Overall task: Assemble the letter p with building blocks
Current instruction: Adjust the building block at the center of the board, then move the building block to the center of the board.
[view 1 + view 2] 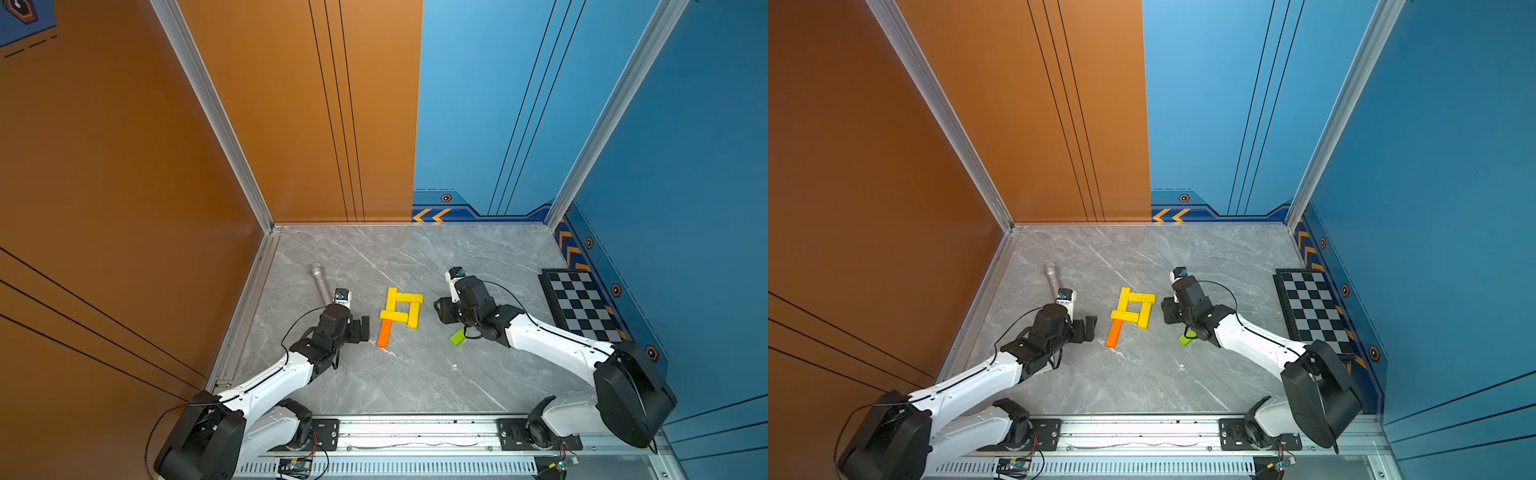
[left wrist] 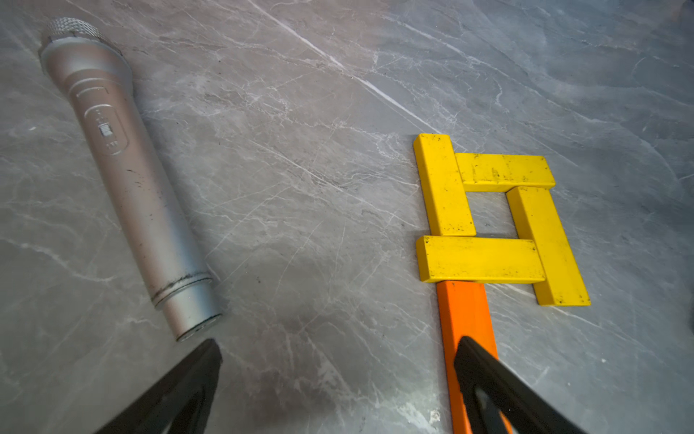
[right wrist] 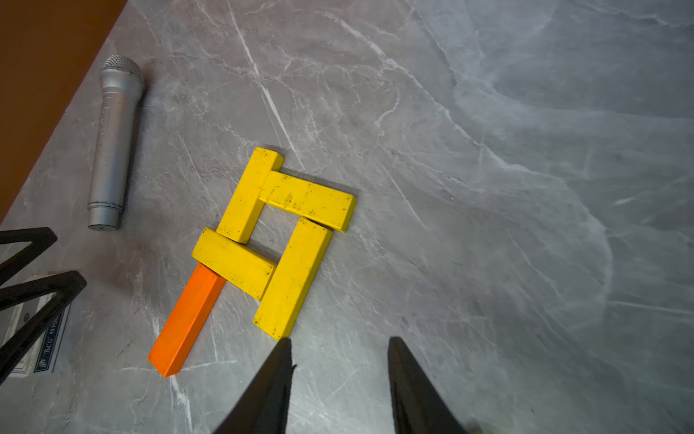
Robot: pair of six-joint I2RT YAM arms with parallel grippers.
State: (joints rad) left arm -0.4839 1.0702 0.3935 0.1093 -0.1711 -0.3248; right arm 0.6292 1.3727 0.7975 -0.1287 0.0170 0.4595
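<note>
Now, the left tool (image 2: 338,342) is hanging fully released and empty, one finger crossing over the orange bar (image 2: 463,312) in the wrist view; whether it is touching I cannot tell. The right tool (image 3: 340,340) is standing parted with nothing between its jaws, just beside the loop of yellow bars (image 3: 293,278).

The loop is lying mid-bench (image 1: 415,374), with the orange bar butting one corner as the stem. The green bar (image 1: 457,336) is lying well apart from it, partly under the right arm (image 1: 540,336).

Risks, as judged:
- The right arm is shadowing the green bar, so reaching for it could drag it further off.
- Either tool, sitting this close, could nudge the loop or skew the stem.

Count: four yellow bars, one orange, one green, one microphone (image 2: 127,180), one chequered board (image 1: 582,305), two tools.
</note>
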